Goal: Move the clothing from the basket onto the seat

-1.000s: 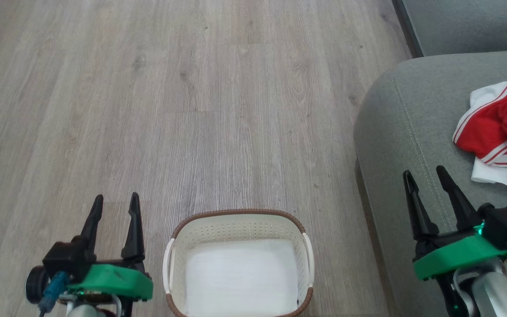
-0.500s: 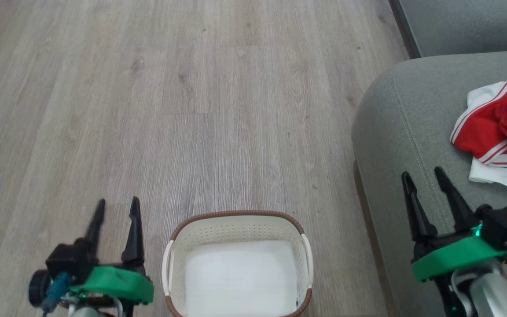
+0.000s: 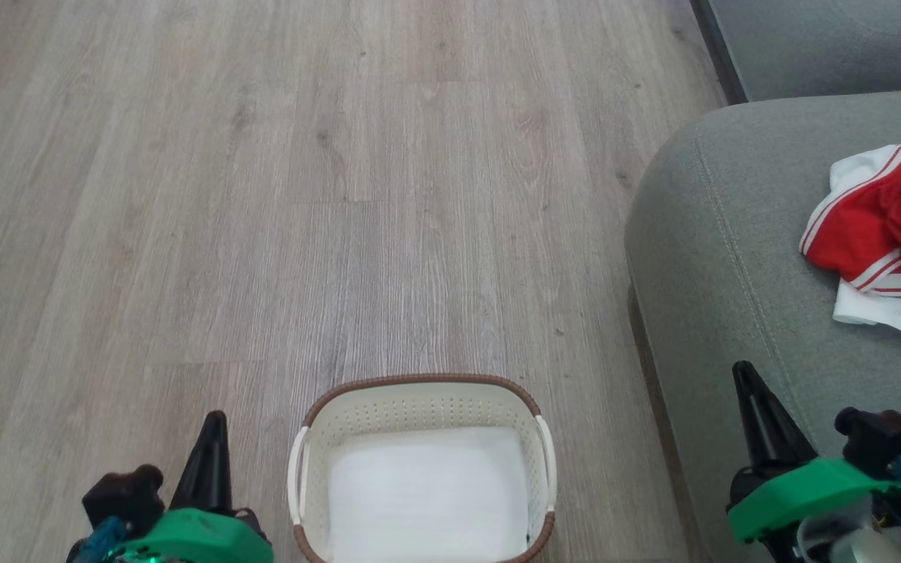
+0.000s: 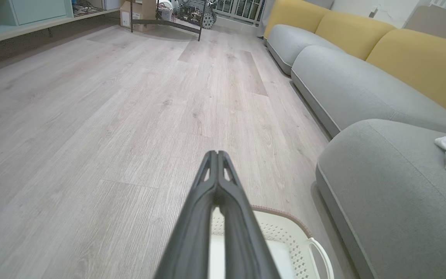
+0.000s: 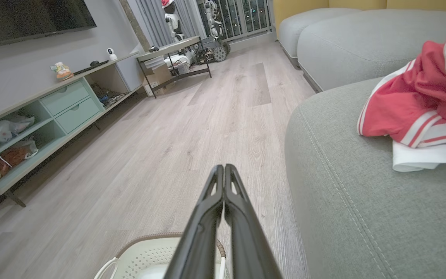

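Note:
The red clothing (image 3: 881, 227) with white stripes lies bunched on the grey-green seat (image 3: 732, 250) at the right. The cream basket (image 3: 419, 381) stands on the floor at the bottom middle, and only its white bottom shows inside. My left gripper (image 3: 213, 426) is shut, left of the basket. My right gripper (image 3: 746, 383) is shut over the seat's front, short of the clothing. In the left wrist view the gripper (image 4: 217, 155) holds nothing above the basket (image 4: 285, 232). In the right wrist view the gripper (image 5: 223, 168) holds nothing, with the clothing (image 5: 409, 108) to its upper right.
Pale wood floor (image 3: 302, 195) stretches ahead and to the left. More grey sofa sections (image 4: 347, 85) with yellow back cushions (image 4: 420, 58) run along the right. A low cabinet (image 5: 52, 112) with shelves and drawers lines the left wall, and a small table (image 5: 172, 54) stands at the far end.
Both grippers have gone from open to shut. Both have dropped lower toward the bottom edge of the head view. Basket and clothing have not moved.

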Tool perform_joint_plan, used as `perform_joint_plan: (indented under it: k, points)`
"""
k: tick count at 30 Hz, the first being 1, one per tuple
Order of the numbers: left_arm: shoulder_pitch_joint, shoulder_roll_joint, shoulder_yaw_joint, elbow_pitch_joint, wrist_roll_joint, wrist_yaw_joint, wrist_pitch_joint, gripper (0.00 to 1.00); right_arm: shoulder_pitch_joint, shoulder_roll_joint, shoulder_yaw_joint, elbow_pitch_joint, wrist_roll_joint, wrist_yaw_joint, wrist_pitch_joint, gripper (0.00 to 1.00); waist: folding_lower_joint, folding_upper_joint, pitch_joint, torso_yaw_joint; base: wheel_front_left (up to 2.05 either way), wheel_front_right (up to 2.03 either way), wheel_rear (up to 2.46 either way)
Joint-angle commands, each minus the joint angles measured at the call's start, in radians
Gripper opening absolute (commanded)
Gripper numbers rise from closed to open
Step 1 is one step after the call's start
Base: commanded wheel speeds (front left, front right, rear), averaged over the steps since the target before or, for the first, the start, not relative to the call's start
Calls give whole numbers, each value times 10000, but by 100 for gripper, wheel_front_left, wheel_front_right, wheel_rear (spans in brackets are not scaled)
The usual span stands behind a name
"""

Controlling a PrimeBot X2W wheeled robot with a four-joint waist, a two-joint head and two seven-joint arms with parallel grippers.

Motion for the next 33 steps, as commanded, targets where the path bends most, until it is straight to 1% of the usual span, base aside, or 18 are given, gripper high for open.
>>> perform_joint_plan:
  k: [1, 33]
  points:
    - [-485, 19, 161, -329, -216, -91, 33, 0, -463, -15, -127, -302, 227, 0, 55, 0, 0, 0, 2, 1, 0, 0, 0]
    - [-883, 17, 663, -269, -3830, -379, 945, 0, -716, 336, -660, -184, 3419, -1, 940, 0, 0, 0, 42, 2, 0, 0, 0]
